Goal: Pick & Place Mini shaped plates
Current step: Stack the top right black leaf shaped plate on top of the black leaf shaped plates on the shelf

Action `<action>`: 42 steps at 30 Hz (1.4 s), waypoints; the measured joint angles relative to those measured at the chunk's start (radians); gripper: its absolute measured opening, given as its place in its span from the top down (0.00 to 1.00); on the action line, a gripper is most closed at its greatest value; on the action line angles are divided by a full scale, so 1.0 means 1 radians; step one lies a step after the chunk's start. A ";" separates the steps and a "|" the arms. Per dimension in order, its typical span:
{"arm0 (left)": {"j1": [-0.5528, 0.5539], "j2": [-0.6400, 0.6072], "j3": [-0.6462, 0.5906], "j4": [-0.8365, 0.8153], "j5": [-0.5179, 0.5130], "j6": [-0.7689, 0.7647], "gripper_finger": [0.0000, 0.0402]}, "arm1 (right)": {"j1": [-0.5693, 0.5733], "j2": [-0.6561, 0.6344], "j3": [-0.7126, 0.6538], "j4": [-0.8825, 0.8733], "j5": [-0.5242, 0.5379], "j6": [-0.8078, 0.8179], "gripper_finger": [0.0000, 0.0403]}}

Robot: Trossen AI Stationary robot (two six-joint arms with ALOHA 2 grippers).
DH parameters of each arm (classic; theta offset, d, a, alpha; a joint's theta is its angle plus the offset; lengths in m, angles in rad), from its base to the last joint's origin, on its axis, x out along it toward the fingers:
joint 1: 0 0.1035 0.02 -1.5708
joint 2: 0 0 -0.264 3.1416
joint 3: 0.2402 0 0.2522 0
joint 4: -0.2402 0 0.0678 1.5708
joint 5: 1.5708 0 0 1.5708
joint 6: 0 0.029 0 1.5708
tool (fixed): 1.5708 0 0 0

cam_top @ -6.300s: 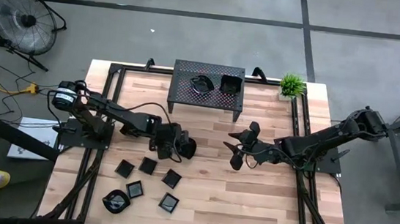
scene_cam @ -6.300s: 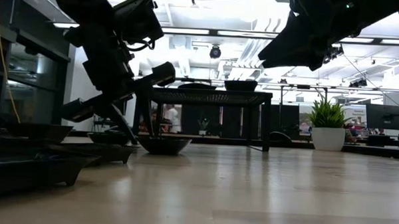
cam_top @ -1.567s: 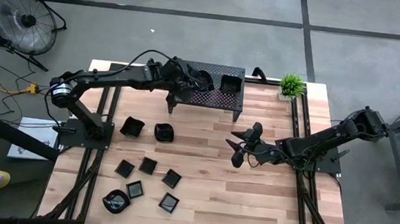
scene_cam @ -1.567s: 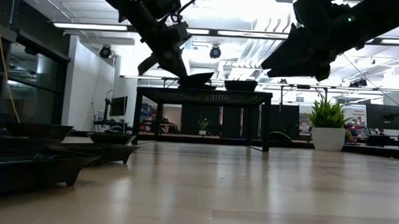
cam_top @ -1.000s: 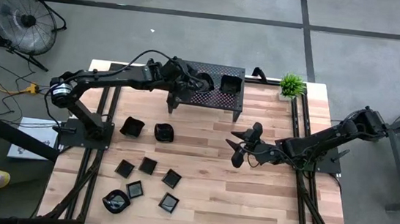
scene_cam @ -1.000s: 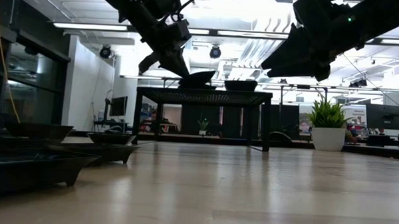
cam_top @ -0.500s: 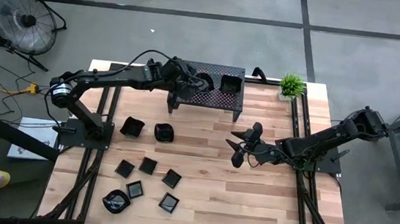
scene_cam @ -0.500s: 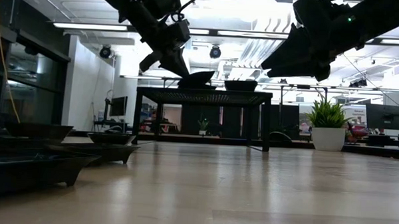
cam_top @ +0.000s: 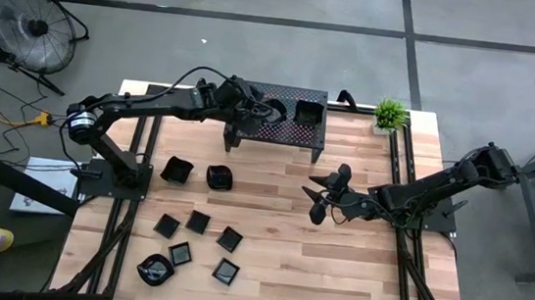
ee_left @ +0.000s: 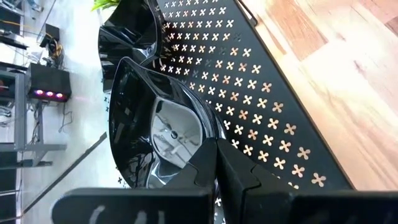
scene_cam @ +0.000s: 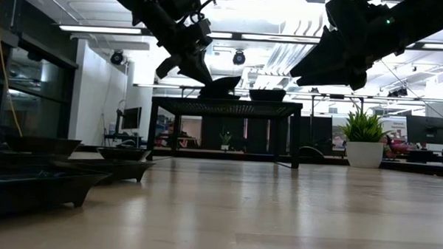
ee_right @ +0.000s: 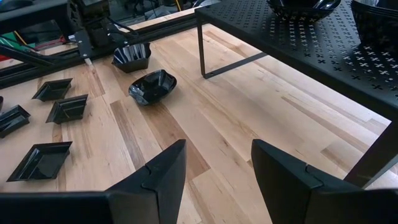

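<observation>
From the high view I have the left gripper (cam_top: 251, 112) reaching over the rack (cam_top: 277, 131), clamped on a plate (cam_top: 270, 108) at the rack's left part; a square plate (cam_top: 308, 112) already sits on the rack just beside it. On my count, 2 plates (cam_top: 178, 169) lie on the table near the rack and 6 more sit in a group nearer the front-left corner, so I judge most of the job is left. The right gripper (cam_top: 326, 197) hangs over mid-table, holding nothing.

In the low view, the held plate (scene_cam: 221, 86) is just over the rack top (scene_cam: 226, 106), tilted, not yet set flat.

The left wrist view shows my left fingers (ee_left: 233, 174) pinched narrow on the rim of the plate (ee_left: 161, 124) above the perforated rack (ee_left: 261, 112).

The right wrist view shows fingers (ee_right: 163, 171) partly open over bare wood.

The surface is a pale wood table (cam_top: 334, 275); a small potted plant (cam_top: 390, 113) stands at the far corner, a fan (cam_top: 29, 24) on the grey concrete floor.
</observation>
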State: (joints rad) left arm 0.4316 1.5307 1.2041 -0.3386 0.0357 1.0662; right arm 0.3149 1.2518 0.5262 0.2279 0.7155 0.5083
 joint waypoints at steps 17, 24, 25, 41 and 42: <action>0.000 0.024 -0.001 -0.002 0.005 0.002 1.00 | 0.000 0.000 0.000 0.000 0.000 0.000 0.56; 0.000 0.024 0.000 -0.003 0.005 0.010 1.00 | 0.000 0.000 0.000 0.000 -0.001 0.000 0.56; 0.000 0.024 0.000 -0.004 0.005 0.010 1.00 | 0.000 0.000 0.000 0.000 -0.001 0.000 0.56; 0.000 0.023 0.000 -0.001 -0.027 0.010 0.85 | 0.000 0.000 0.000 -0.002 -0.008 0.007 0.56; 0.000 0.020 0.000 -0.002 -0.027 0.012 0.85 | 0.000 0.000 0.000 -0.002 -0.008 0.007 0.56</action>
State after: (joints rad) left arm 0.4316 1.5507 1.2041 -0.3411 0.0084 1.0781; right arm 0.3149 1.2518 0.5262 0.2264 0.7070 0.5156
